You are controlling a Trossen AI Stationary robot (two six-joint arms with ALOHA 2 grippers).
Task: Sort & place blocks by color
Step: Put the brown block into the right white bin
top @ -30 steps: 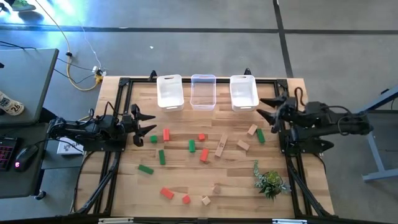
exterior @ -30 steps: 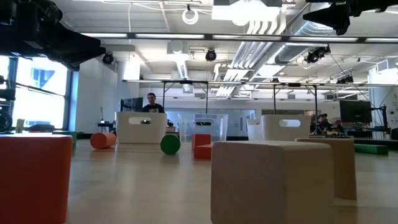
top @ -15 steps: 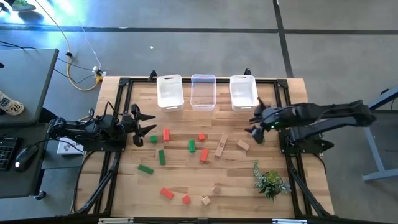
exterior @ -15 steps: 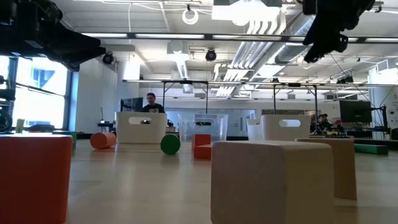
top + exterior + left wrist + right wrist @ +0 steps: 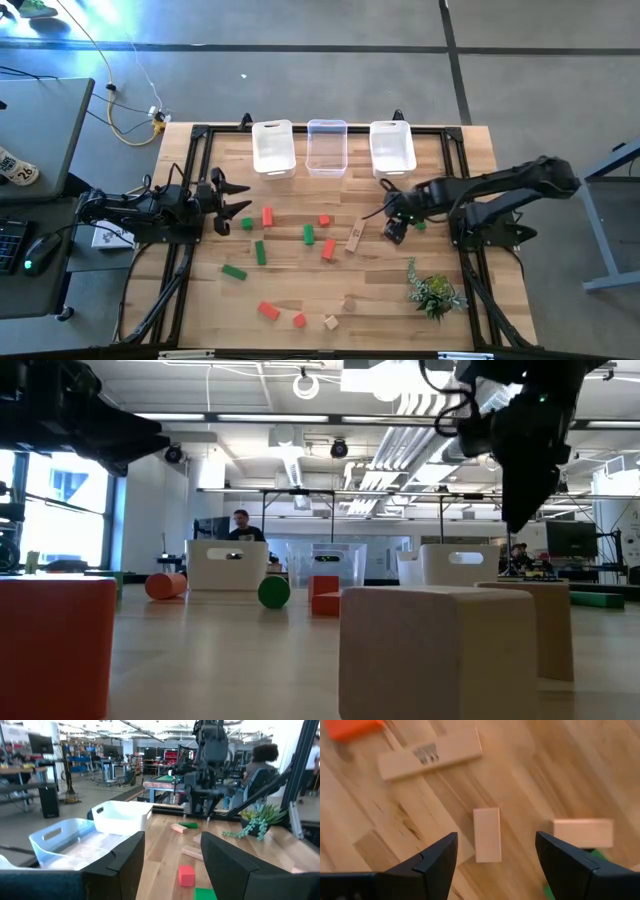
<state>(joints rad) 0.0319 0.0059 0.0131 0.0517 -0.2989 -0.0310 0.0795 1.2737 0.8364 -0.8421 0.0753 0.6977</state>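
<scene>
- the right tool [image 5: 392, 222] hangs over the tabletop [image 5: 290, 290] on its stretched arm, fingers spread apart and holding nothing.
- directly under it, between the two fingers in the right wrist view, lies a short tan block [image 5: 487, 834], clear of both fingers [image 5: 432, 862].
- just beside that block lie a second tan block [image 5: 582, 832] with a bit of green block at its edge, and a long tan bar [image 5: 429, 754] farther ahead of the tool.
- the left tool [image 5: 232, 207] waits at the tabletop's left edge, fingers apart and empty, a small green block [image 5: 247, 224] just ahead of it.
- the other blocks, red, green and tan, lie scattered across the middle of the tabletop, between the two tools.
- three bins [image 5: 328, 146] stand in a row along the far edge; a small plant [image 5: 434, 291] sits near the right arm's base.
</scene>
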